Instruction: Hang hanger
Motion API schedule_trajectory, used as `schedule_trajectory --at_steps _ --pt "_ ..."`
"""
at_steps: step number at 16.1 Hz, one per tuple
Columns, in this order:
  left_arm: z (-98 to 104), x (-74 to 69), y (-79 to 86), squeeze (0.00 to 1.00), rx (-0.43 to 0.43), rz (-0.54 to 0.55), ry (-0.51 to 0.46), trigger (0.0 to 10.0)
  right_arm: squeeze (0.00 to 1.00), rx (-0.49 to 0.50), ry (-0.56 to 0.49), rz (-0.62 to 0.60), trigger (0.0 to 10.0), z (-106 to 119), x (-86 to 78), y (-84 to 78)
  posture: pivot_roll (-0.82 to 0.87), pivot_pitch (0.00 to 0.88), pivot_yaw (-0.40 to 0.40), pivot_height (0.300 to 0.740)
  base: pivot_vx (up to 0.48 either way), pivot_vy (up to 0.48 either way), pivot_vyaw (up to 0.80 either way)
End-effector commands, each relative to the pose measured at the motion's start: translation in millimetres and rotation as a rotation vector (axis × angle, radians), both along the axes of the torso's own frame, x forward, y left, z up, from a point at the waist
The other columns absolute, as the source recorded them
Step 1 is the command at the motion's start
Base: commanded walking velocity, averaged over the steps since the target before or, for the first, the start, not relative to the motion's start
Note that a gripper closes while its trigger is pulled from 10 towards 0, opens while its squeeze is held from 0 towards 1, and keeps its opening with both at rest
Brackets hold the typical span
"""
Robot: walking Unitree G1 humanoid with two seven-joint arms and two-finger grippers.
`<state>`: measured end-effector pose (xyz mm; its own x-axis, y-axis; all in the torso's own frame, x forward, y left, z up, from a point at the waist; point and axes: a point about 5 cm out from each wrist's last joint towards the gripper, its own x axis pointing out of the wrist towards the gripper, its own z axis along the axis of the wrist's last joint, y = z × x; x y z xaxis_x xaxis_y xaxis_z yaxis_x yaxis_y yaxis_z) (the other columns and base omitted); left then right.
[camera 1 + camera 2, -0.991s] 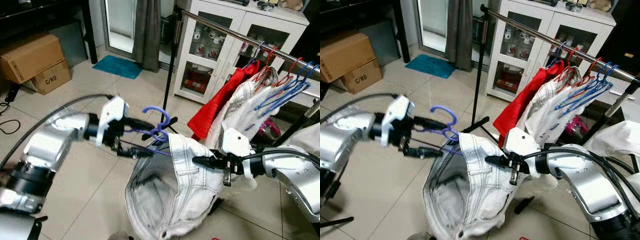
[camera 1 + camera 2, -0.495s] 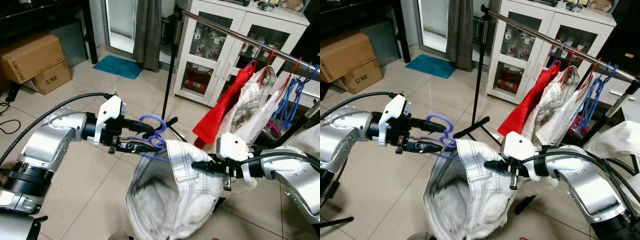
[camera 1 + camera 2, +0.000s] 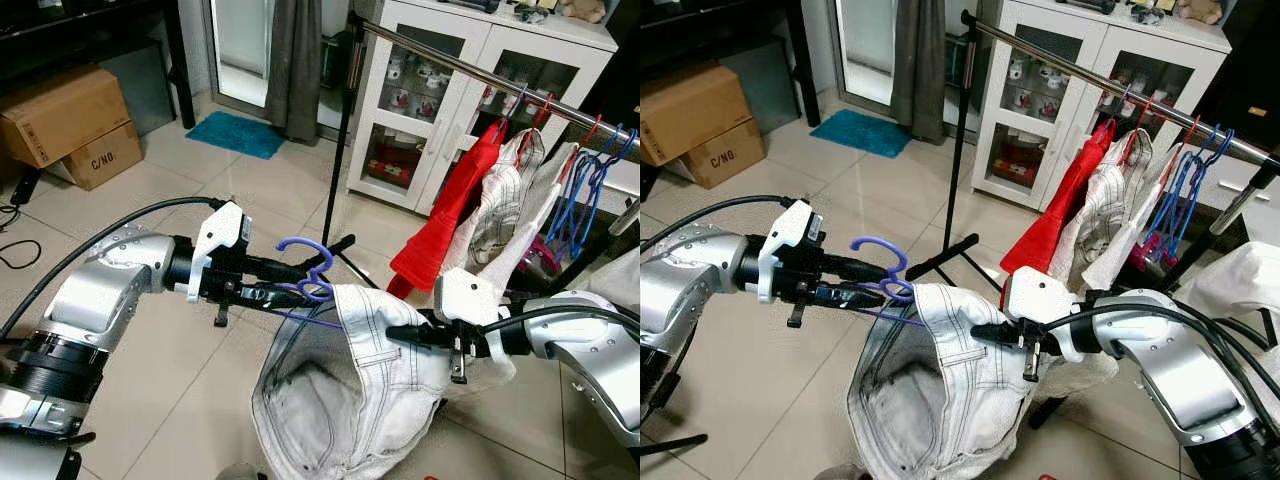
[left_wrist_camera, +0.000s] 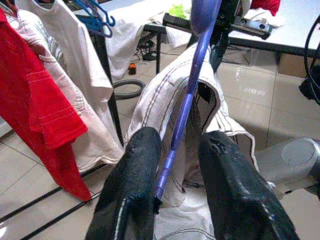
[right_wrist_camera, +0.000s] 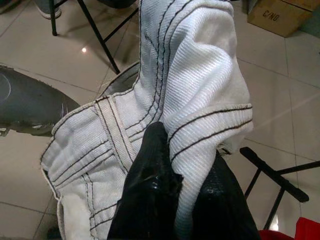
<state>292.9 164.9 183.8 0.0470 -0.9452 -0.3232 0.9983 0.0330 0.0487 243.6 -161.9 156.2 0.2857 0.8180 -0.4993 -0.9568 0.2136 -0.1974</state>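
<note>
Fingers (image 4: 135,165) of our left gripper (image 3: 275,292) are open around the purple hanger (image 3: 305,275); right gripper (image 5: 175,200) pinches the white garment (image 3: 360,390) waistband beside it, keeping it open, rail (image 3: 470,70) beyond.

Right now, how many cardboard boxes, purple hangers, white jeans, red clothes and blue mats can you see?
Cardboard boxes: 2
Purple hanger: 1
White jeans: 2
Red garment: 1
Blue mat: 1
Total: 7
</note>
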Motion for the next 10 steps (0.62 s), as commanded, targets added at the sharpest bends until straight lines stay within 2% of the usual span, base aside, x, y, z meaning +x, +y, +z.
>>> schedule_trajectory --at_steps 1,7,10 --pt "2 -1.3 -5.9 0.00 0.005 -0.031 -0.005 0.0 0.00 0.001 -0.065 0.040 10.0 12 -0.6 3.4 0.04 0.000 -0.058 0.740 0.000 0.000 0.00" --pt "-4 -3.5 -14.1 0.00 0.008 -0.087 0.022 0.0 0.00 0.035 -0.045 0.026 10.0 5 -8.3 4.9 0.03 0.000 -0.011 0.740 0.000 0.000 0.00" --pt "-4 -3.3 -18.6 0.00 -0.038 -0.069 0.008 0.0 0.00 0.026 -0.052 0.021 10.0 7 -10.1 1.7 0.02 0.000 -0.008 0.740 0.000 0.000 0.00"
